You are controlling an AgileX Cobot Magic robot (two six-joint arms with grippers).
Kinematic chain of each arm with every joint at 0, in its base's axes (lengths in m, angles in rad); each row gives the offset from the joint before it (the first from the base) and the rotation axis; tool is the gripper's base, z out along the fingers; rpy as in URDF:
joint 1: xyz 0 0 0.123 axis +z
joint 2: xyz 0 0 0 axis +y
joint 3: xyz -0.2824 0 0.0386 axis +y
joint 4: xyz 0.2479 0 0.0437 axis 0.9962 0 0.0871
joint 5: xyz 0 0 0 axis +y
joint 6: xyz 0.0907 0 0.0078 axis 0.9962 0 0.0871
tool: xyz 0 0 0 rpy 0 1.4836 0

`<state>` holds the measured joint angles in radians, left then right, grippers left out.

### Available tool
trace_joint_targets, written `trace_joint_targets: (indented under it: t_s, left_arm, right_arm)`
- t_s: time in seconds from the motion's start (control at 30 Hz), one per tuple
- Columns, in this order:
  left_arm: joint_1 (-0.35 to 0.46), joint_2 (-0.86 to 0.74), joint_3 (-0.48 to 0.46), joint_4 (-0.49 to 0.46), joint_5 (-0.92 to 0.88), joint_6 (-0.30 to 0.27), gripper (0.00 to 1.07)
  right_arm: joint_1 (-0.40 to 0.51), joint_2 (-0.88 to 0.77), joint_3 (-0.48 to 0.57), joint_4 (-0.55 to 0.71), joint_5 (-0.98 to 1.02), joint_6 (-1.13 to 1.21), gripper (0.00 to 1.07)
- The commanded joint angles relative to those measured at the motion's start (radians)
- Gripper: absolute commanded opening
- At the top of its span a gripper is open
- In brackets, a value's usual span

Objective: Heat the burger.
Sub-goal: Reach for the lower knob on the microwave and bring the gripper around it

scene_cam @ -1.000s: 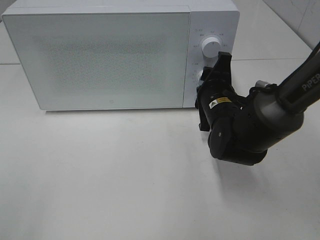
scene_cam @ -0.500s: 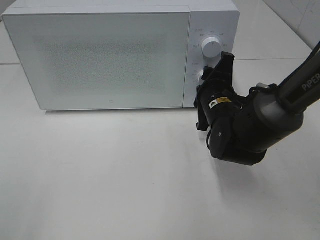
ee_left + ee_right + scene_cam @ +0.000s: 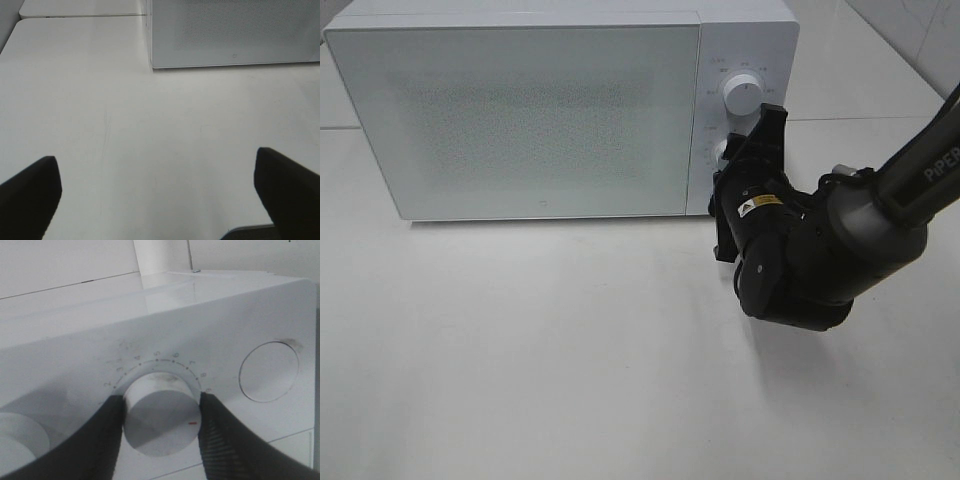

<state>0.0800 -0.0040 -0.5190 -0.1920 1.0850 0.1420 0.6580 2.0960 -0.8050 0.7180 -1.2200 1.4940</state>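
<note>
The burger is hidden from every view. The white microwave [image 3: 520,110] stands at the back of the table with its frosted door closed. My right gripper [image 3: 745,150] reaches up to the control panel. In the right wrist view the right gripper [image 3: 161,405] has its black fingers [image 3: 222,435] pressed against both sides of the lower dial knob [image 3: 161,422], whose red mark faces the camera. My left gripper [image 3: 157,187] hovers open over bare table, in front of the microwave [image 3: 235,35], with nothing between its fingers.
An upper knob [image 3: 741,93] sits above the gripped one on the panel. A round recess [image 3: 268,371] lies beside the knob in the right wrist view. The white table [image 3: 520,350] spreads in front of the microwave.
The right gripper's wrist has shifted very slightly to the right at the knob. The microwave door stays closed and the left gripper stays open.
</note>
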Motion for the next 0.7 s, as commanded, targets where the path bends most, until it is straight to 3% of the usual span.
trace_joint_targets:
  t_s: [0.03,0.13,0.2,0.4,0.47,0.57,0.63,0.7]
  left_arm:
    - [-0.006,-0.016,0.002,0.001,-0.010,-0.005,1.00]
    - [-0.006,-0.016,0.002,0.001,-0.010,-0.005,1.00]
    - [-0.006,-0.016,0.002,0.001,-0.010,-0.005,1.00]
    - [-0.006,-0.016,0.002,0.001,-0.010,-0.005,1.00]
    - [-0.006,-0.016,0.002,0.001,-0.010,-0.005,1.00]
    - [-0.006,-0.016,0.002,0.001,-0.010,-0.005,1.00]
    - [-0.006,-0.016,0.002,0.001,-0.010,-0.005,1.00]
    - [-0.006,-0.016,0.002,0.001,-0.010,-0.005,1.00]
  right_arm:
    - [0.019,-0.013,-0.025,-0.170,-0.173,-0.019,0.11]
    - [0.019,-0.013,-0.025,-0.165,-0.173,-0.019,0.13]
    - [0.019,-0.013,-0.025,-0.143,-0.173,-0.024,0.22]
    - [0.018,-0.013,-0.025,-0.110,-0.173,-0.043,0.32]
    - [0.018,-0.013,-0.025,-0.083,-0.174,-0.054,0.43]
    - [0.018,-0.013,-0.025,-0.076,-0.174,-0.058,0.47]
    - [0.018,-0.013,-0.025,-0.065,-0.174,-0.083,0.66]
    - [0.018,-0.013,-0.025,-0.059,-0.173,-0.085,0.71]
